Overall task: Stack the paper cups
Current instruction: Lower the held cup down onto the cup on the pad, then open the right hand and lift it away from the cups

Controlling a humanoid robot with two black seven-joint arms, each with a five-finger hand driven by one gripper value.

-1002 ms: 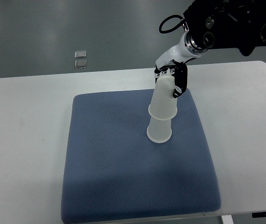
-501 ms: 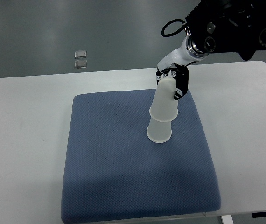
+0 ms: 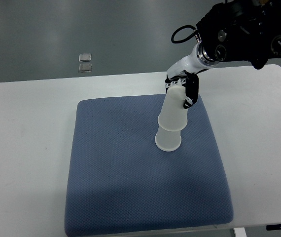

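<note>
Two white paper cups stand upside down on the blue mat (image 3: pixel 130 187), one over the other. The lower cup (image 3: pixel 168 140) rests on the mat. The upper cup (image 3: pixel 174 108) sits over it, leaning a little to the upper right. My right hand (image 3: pixel 182 89) comes down from the upper right and is shut on the upper cup's top end, black fingers (image 3: pixel 191 91) along its right side.
The mat lies on a white table (image 3: pixel 27 128). Two small square objects (image 3: pixel 85 62) lie on the grey floor beyond the table's far edge. The dark bulk of the right arm (image 3: pixel 244 34) fills the upper right corner.
The right arm has drifted slightly down and to the right. The upper cup has tilted a touch more with it. The lower cup has not moved.
</note>
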